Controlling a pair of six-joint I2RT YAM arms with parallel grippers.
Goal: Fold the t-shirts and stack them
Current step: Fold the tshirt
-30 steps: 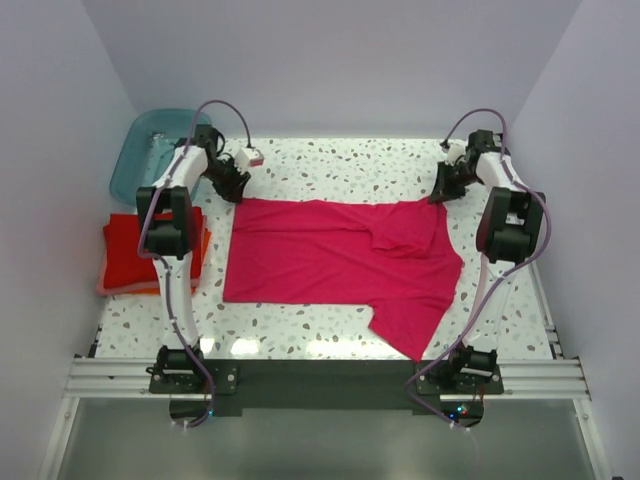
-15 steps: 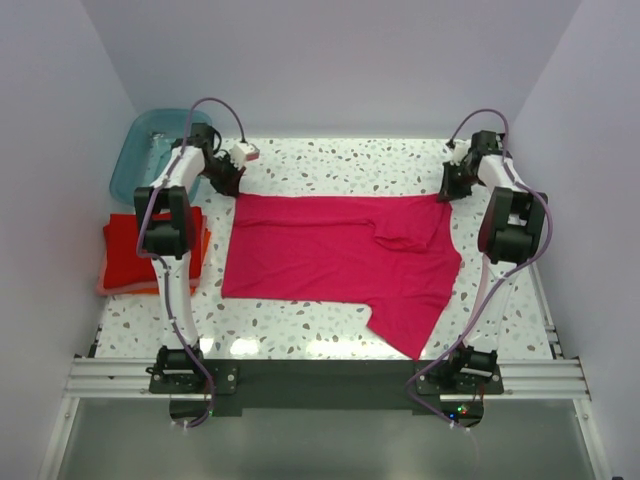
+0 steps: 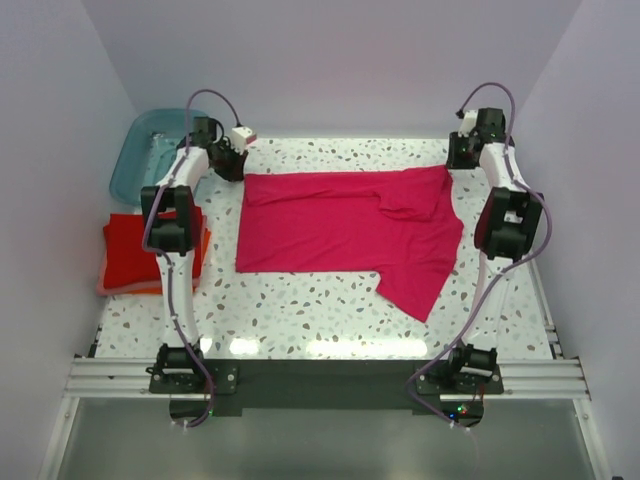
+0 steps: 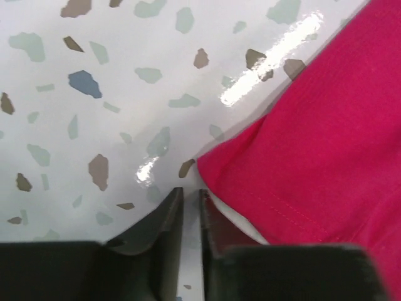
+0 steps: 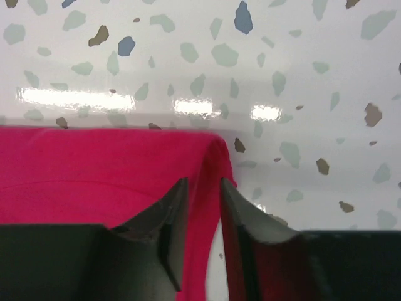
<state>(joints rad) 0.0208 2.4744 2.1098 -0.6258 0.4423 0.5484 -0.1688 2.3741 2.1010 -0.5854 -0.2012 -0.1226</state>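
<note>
A magenta-pink t-shirt [image 3: 340,220] lies spread across the far half of the table, one part trailing toward the near right. My left gripper [image 3: 232,165] sits at its far left corner. In the left wrist view the jaws [image 4: 191,197] stand slightly open over bare table, with the shirt corner [image 4: 319,157] just right of them and not held. My right gripper [image 3: 458,160] is at the far right corner. Its jaws [image 5: 203,188] are parted, with the shirt's folded edge [image 5: 94,169] lying loose between them. Folded red and orange t-shirts [image 3: 135,250] are stacked at the left.
A translucent teal tub [image 3: 150,150] stands at the far left corner, behind the folded stack. The speckled tabletop [image 3: 300,310] shows bare in front of the shirt. White walls close in the back and both sides.
Both arms have dragged the pink shirt toward the far edge, stretching its far hem straight. Both pairs of jaws have since parted a little from the corners.
</note>
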